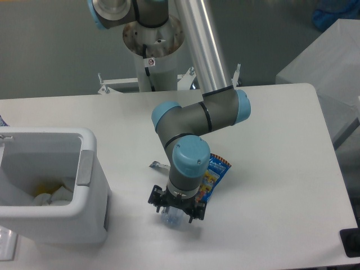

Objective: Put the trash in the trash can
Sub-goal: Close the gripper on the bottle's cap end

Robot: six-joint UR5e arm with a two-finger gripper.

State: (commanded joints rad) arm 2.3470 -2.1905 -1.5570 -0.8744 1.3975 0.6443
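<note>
One crushed bottle (170, 218), directly under gripper (175, 214)

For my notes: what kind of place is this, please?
Probably a robotics lab or test room: an industrial arm on a pedestal, its end effector over trash on a plain white table, beside a white trash can.

A single fixed camera looks down at an angle from the front of the white rectangular table (270, 169), at middling range. The grey arm's round metal base (153, 34) sits at the upper centre, the white plastic bin (84, 185) at lower left, cut by the frame's edge.
</note>
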